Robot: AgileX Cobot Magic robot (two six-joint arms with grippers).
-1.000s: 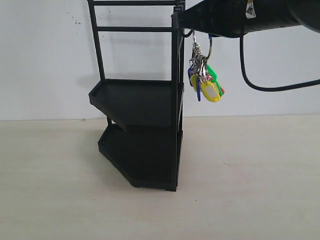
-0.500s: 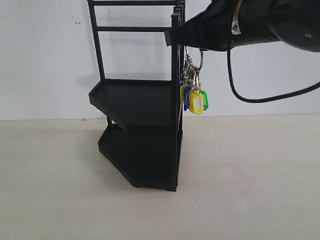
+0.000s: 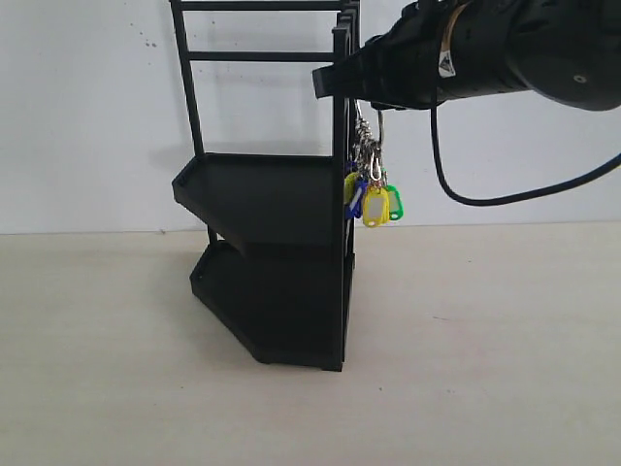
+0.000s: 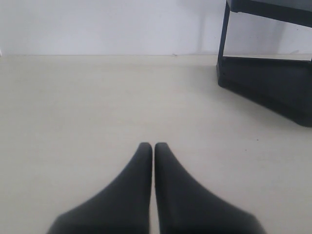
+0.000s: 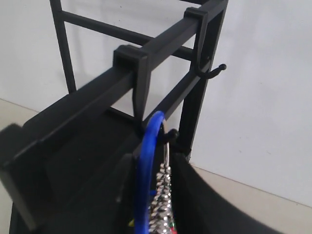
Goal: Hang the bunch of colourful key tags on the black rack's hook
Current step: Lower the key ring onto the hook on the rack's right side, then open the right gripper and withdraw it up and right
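The black rack (image 3: 277,209) stands left of centre in the exterior view. My right gripper (image 3: 340,78) reaches in from the upper right to the rack's right post and is opening around the ring of the colourful key tag bunch (image 3: 374,199), which hangs against that post. In the right wrist view the blue-sleeved ring (image 5: 148,161) stands between the gripper's (image 5: 153,161) fingers. Its top is level with the near hook (image 5: 170,132) and touches or overlaps the tip. A second hook (image 5: 214,70) sticks out farther along the rail. My left gripper (image 4: 153,145) is shut and empty, low over the table.
The rack's foot and lower tray (image 4: 273,87) show in the left wrist view, well away from the left fingers. A black cable (image 3: 456,194) loops under the right arm. A white wall (image 3: 97,116) runs behind the rack.
My right gripper has moved left to the rack's post with the bunch. The tags have swung in from the right and now hang lower, against the post.
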